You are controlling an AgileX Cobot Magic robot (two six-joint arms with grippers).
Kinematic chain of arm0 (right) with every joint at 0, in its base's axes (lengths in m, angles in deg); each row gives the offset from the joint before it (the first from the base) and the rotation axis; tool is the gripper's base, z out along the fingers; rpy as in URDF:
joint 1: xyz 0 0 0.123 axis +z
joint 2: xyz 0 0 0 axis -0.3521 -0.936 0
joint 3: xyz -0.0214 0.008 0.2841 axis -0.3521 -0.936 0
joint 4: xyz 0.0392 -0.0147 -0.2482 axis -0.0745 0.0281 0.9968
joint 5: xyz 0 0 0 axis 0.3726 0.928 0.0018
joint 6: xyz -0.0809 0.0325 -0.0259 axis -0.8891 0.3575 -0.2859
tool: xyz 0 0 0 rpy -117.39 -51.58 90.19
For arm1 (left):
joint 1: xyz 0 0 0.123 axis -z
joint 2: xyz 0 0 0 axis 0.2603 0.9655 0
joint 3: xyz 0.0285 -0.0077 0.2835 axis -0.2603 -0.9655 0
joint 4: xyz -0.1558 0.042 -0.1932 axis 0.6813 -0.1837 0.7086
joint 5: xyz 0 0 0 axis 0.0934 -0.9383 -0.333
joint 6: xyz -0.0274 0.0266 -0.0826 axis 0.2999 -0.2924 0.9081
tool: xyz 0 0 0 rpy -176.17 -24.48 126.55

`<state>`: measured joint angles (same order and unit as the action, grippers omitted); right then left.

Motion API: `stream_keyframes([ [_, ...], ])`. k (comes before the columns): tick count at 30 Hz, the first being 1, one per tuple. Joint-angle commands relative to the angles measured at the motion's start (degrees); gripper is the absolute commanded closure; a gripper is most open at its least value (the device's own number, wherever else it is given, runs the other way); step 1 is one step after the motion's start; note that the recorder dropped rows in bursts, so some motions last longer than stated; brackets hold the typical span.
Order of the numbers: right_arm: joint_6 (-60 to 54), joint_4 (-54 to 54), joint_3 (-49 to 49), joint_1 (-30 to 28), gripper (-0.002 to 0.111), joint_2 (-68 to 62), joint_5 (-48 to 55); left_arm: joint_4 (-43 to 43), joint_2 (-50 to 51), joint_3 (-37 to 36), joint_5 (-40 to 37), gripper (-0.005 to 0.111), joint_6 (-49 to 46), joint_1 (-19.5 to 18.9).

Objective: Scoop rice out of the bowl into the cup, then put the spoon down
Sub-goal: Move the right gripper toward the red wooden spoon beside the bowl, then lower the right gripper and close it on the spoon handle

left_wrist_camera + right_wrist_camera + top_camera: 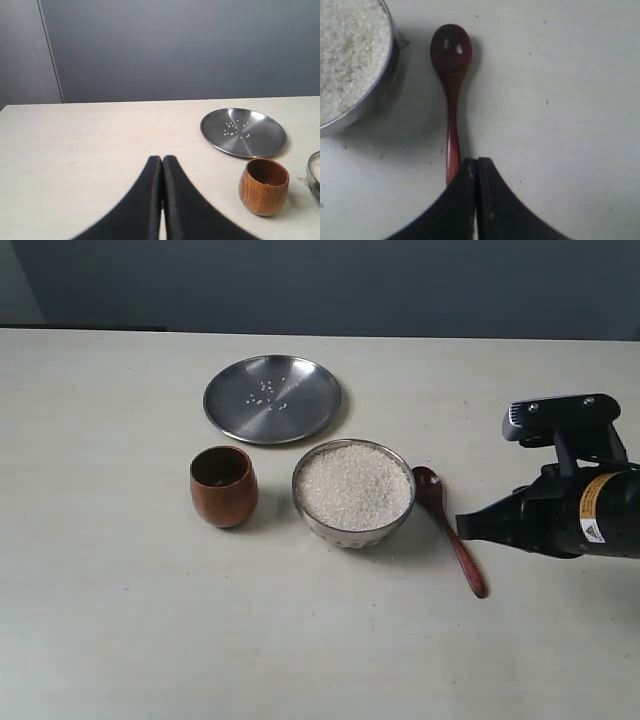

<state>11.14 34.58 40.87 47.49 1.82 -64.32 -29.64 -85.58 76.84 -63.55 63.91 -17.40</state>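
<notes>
The silver bowl (353, 492) stands mid-table, heaped with white rice (352, 484). Left of it stands the brown wooden cup (223, 485), also in the left wrist view as the cup (263, 186). The dark wooden spoon (450, 530) lies flat on the table right of the bowl, scoop towards the far side. My right gripper (465, 527) is shut and empty, its tip just above the spoon's handle; in the right wrist view the gripper (477, 161) covers the lower handle of the spoon (451, 80). My left gripper (162, 159) is shut and empty, out of the exterior view.
A flat steel plate (272, 398) with a few stray grains lies behind the cup and bowl, also in the left wrist view as the plate (243, 132). The pale table (120, 620) ends at a grey wall at the back.
</notes>
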Motion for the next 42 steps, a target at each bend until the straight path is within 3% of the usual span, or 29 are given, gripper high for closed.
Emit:
stream_keyframes([
  [1,-0.52,-0.08,0.23,0.54,0.108,-2.03,-0.85,0.33,0.39,0.51,-0.01,0.106,0.52,-0.12],
  [11,-7.40,-1.87,0.23,1.42,0.107,-7.12,-2.58,0.33,0.39,0.51,-0.01,0.106,0.52,-0.12],
  [17,-7.25,-0.27,0.23,5.25,0.094,-8.45,-7.13,0.33,0.39,0.51,-0.01,0.106,0.52,-0.12],
  [25,-4.79,-0.15,-3.42,5.25,0.109,-8.45,-9.70,0.33,0.39,0.51,-0.01,0.106,0.52,-0.12],
  [38,-4.79,-0.23,-4.42,5.13,0.109,-8.45,-15.11,0.08,0.39,0.51,-0.02,0.106,0.52,-0.12],
  [42,-4.89,-0.40,-4.30,1.93,0.109,-8.45,-16.50,0.08,0.39,0.51,-0.02,0.106,0.52,-0.12],
])
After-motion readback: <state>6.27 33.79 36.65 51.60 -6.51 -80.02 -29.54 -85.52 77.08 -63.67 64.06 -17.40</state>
